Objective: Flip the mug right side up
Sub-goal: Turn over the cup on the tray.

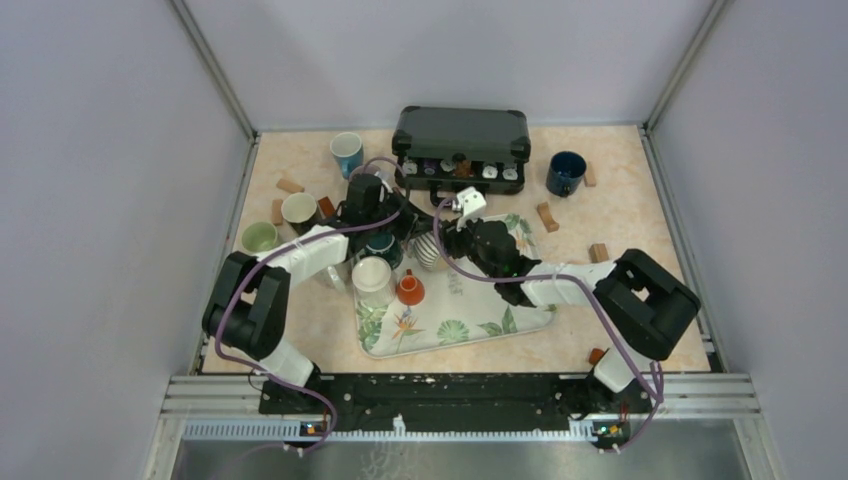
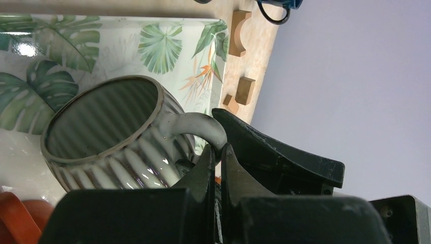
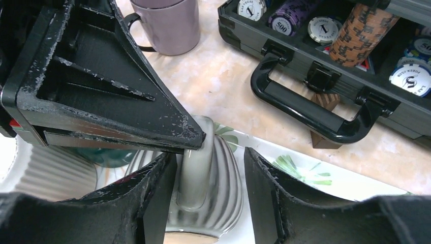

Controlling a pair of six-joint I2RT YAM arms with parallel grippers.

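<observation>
the left gripper's [image 2: 219, 152] jaws are pressed together, their tips right against the handle [image 2: 198, 124] of the ribbed grey mug [image 2: 101, 127]; whether they actually pinch it i can't tell. the right gripper's [image 3: 209, 155] jaws stand apart, one on either side of that handle. the mug lies tilted on its side, handle up, near the leaf-print tray's [image 1: 470, 325] 11 o'clock edge. a white cup [image 1: 372, 272] and an orange piece [image 1: 408, 290] sit toward the tray's 9 o'clock. an open chip case [image 1: 462, 135] is at the table's [image 1: 600, 200] 12 o'clock, a dark blue mug [image 1: 565, 172] at 1 o'clock.
</observation>
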